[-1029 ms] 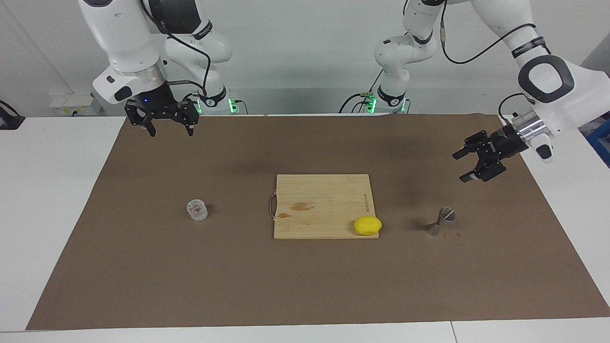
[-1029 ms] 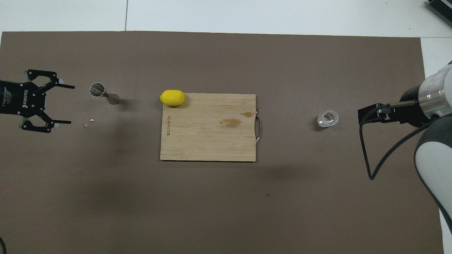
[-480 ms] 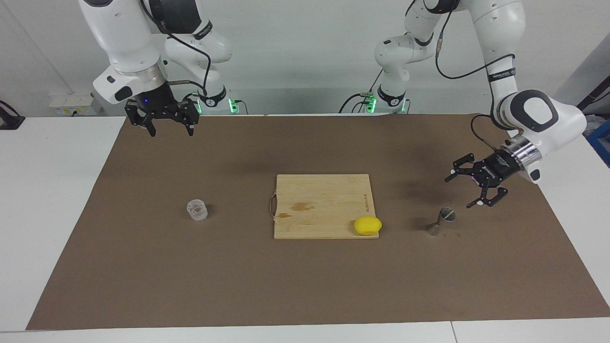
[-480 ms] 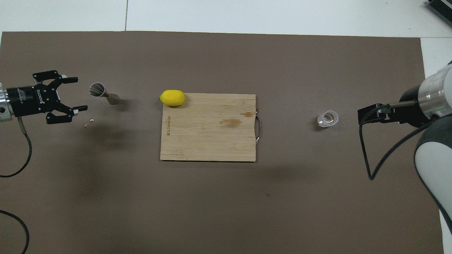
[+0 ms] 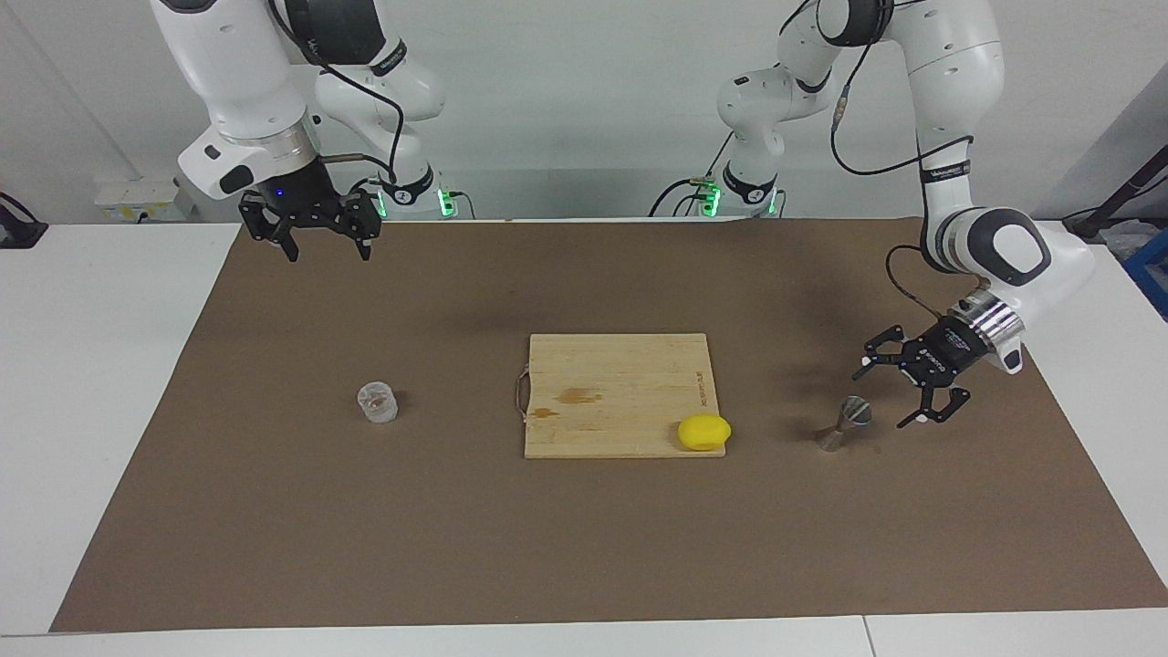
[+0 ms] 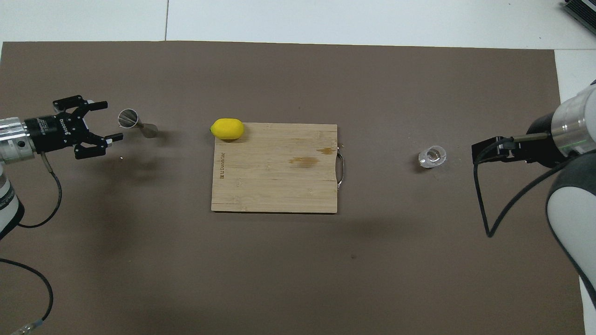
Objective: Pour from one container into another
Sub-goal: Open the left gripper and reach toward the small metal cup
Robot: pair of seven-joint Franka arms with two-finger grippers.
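Observation:
The clear glass tumbler (image 5: 377,403) (image 6: 432,157) stands on the brown mat toward the right arm's end. The steel hourglass jigger (image 5: 844,424) (image 6: 135,123) stands upright on the mat toward the left arm's end. My left gripper (image 5: 880,400) (image 6: 111,121) hangs low right beside the jigger, on its table-end side. It is open, its fingers point at the jigger and do not touch it. My right gripper (image 5: 328,255) waits open and empty, high over the mat's right-arm end, apart from the tumbler.
A bamboo cutting board (image 5: 620,383) (image 6: 279,181) lies mid-mat between the two containers. A yellow lemon (image 5: 703,432) (image 6: 227,129) sits on the board's corner nearest the jigger. White table surrounds the brown mat (image 5: 584,547).
My left gripper has come down and moved in toward the jigger, still open. The right arm, tumbler, jigger and lemon have not moved.

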